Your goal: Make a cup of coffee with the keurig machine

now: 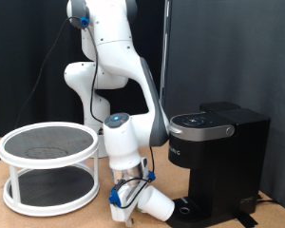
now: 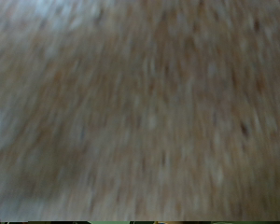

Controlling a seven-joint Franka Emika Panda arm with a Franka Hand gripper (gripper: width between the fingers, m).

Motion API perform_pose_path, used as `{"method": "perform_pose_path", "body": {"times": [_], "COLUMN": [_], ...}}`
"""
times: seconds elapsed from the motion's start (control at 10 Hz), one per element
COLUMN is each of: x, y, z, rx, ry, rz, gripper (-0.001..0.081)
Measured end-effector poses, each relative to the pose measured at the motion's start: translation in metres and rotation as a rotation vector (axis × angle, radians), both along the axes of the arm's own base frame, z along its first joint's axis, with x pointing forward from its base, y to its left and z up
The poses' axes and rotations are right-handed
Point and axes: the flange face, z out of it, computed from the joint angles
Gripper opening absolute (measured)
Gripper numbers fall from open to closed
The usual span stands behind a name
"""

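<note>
Low in the exterior view's centre, my gripper [image 1: 126, 197] pinches the tilted cup [image 1: 154, 204] beside the keurig machine [image 1: 217, 152]; the wrist view shows only blur.

The arm [image 1: 109, 57] is glossy white with grey at the joints. The cup [image 1: 154, 204] is plain matte white, tipped at the claw [image 1: 131, 197], which shows white with small blue bits. The keurig machine [image 1: 218, 157] is black all over, with a grey band on its lid and tiny pale lettering on the front. The two-tier round rack [image 1: 49, 166] has white rims and dark mesh shelves. The bench [image 1: 47, 217] is tan wood; the wrist view shows only blurred mottled brown. The backdrop is black curtain.
</note>
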Motion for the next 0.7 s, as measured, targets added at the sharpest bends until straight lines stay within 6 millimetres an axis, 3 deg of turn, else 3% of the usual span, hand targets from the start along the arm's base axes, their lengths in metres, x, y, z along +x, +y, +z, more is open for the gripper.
{"method": "perform_pose_path", "body": {"times": [0.1, 0.7], "x": [-0.002, -0.012], "y": [-0.002, 0.002], "z": [-0.008, -0.01], "rx": [0.001, 0.174], "ry": [-0.009, -0.097], "rz": [0.004, 0.135], "gripper": [0.0734, 0.0734]}}
